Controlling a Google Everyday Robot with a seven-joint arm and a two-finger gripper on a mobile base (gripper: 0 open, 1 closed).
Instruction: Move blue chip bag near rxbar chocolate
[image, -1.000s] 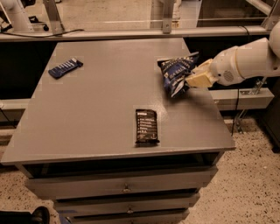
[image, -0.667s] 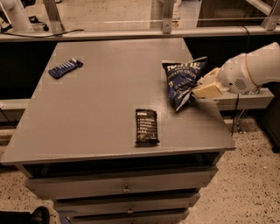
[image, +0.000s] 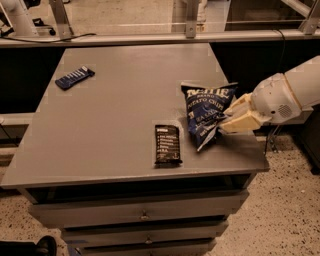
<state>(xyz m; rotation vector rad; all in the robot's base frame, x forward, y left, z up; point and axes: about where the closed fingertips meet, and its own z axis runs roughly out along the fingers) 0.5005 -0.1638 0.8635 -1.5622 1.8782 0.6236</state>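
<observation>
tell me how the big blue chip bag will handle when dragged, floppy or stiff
Probably light for its size: the blue chip bag looks puffy. Likely floppy, creasing where the gripper, at the table right edge, pinches it.

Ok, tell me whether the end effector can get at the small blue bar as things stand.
Probably not yet: the end effector, at the right side of the table, is shut on the blue chip bag, and the small blue bar lies across it near the far-left corner.
</observation>
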